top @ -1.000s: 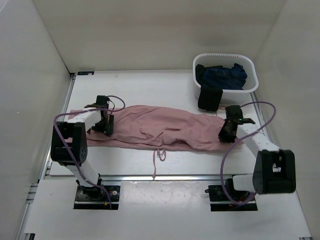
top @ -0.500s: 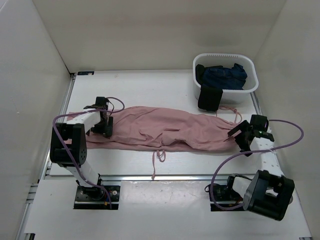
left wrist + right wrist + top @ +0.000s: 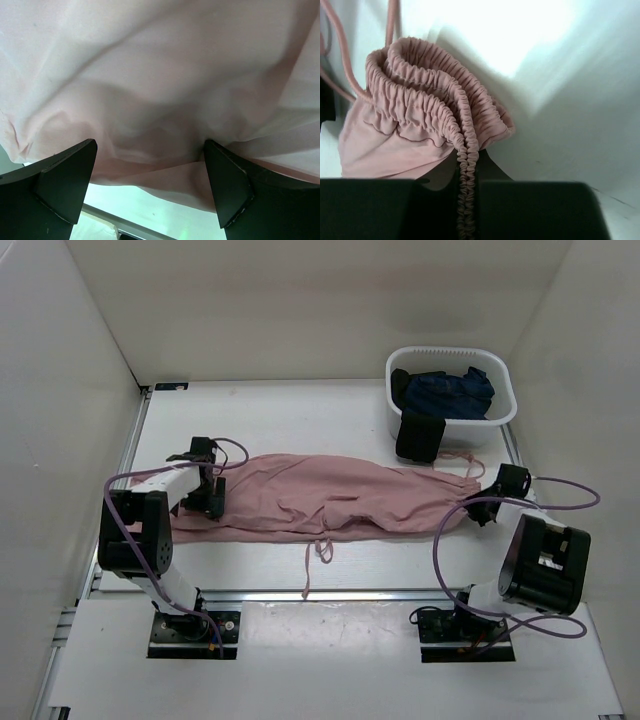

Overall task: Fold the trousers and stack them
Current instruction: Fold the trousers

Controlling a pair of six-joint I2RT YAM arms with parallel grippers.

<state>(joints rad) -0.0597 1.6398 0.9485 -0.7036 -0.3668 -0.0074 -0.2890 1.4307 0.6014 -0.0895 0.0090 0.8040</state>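
The pink trousers [image 3: 320,498] lie stretched across mid-frame, gathered waistband [image 3: 445,100] pinched in the closed right gripper [image 3: 467,200] at the right end; the wide-open left gripper [image 3: 150,170], astride leg fabric [image 3: 160,75] at left, should clamp fully before lifting to fold.

White table [image 3: 300,415], matte top. Plain white wall panels enclose it: left wall [image 3: 50,440], back wall [image 3: 320,300], right wall [image 3: 590,390]. Metal rail [image 3: 330,593] runs along the table's near edge. Light is even and diffuse, seemingly from above the table.
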